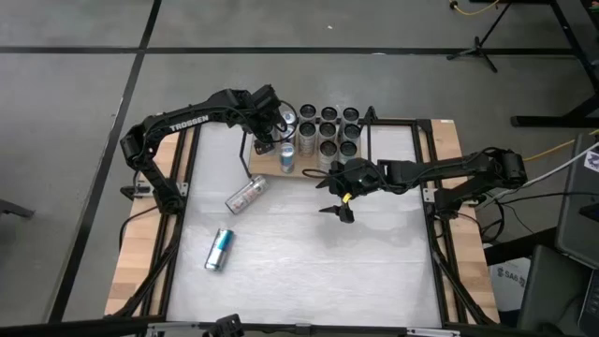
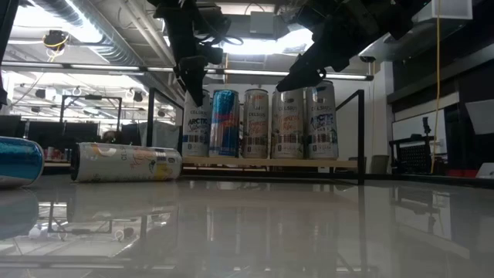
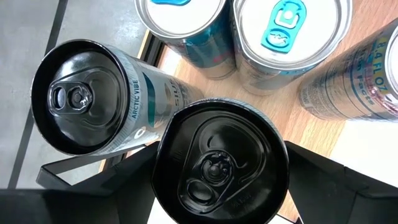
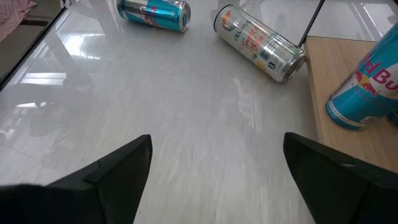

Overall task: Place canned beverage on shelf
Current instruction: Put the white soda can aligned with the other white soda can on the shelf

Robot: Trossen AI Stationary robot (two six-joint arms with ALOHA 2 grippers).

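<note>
The shelf [image 1: 267, 167] stands at the table's far middle, with several upright cans [image 1: 329, 131] on its wooden board [image 3: 311, 134]. My left gripper [image 1: 281, 129] hangs over the shelf's left end, pointing steeply down. Its open fingers [image 3: 109, 180] stand close on either side of a black-topped can [image 3: 221, 165], which stands upright on the board beside another black-topped can [image 3: 81, 96]. A blue can [image 1: 287, 157] stands at the board's near edge. My right gripper [image 1: 339, 201] hovers open above the table, in front of the shelf, with nothing between its fingers [image 4: 118, 171].
A white can [image 1: 246, 195] lies on its side on the table just left of the shelf's near corner. A teal can [image 1: 219, 249] lies farther toward the near left. The shelf's black rod frame [image 2: 361, 135] rises at its ends.
</note>
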